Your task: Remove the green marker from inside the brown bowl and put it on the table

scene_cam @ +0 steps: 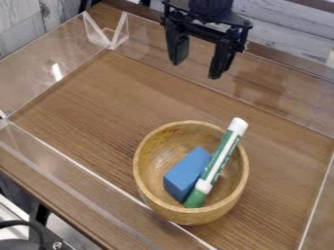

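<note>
Nothing done yet: green marker [220, 161] lies in the brown bowl [156, 146] beside a blue block [188, 173]; gripper [196, 62] hangs overhead, jaws apart, empty.

No readable text, number or sign anywhere. Green lettering along the white barrel of the green marker [222, 159], lying in the brown bowl [154, 146], too small and blurred to make out. No brand or label elsewhere.

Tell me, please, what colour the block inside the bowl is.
Blue; the block shows clearly in the camera view.
</note>
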You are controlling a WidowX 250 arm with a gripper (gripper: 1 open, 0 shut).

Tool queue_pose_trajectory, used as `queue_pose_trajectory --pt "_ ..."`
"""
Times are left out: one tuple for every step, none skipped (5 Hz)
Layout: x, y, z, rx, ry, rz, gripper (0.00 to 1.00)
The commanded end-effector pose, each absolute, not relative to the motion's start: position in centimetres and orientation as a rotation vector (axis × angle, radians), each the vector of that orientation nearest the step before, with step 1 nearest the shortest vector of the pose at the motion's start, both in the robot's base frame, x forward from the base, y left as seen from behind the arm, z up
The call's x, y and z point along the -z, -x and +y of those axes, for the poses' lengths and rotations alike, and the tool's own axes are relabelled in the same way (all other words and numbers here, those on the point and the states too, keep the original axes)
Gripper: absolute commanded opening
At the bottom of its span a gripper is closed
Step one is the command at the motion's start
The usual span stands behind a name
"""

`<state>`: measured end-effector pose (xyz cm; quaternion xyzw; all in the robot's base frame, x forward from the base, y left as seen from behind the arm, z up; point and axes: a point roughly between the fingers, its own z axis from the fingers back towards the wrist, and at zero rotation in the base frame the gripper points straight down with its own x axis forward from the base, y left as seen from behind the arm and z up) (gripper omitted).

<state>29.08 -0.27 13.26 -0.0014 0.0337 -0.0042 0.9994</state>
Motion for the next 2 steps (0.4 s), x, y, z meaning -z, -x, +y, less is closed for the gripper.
queue_pose_trajectory --pt "-12.7 -28.2 -0.9 -0.003 0.004 0.074 1.0" --pt "-12.1 -26.3 -2.2 -0.023 0.008 0.051 1.0"
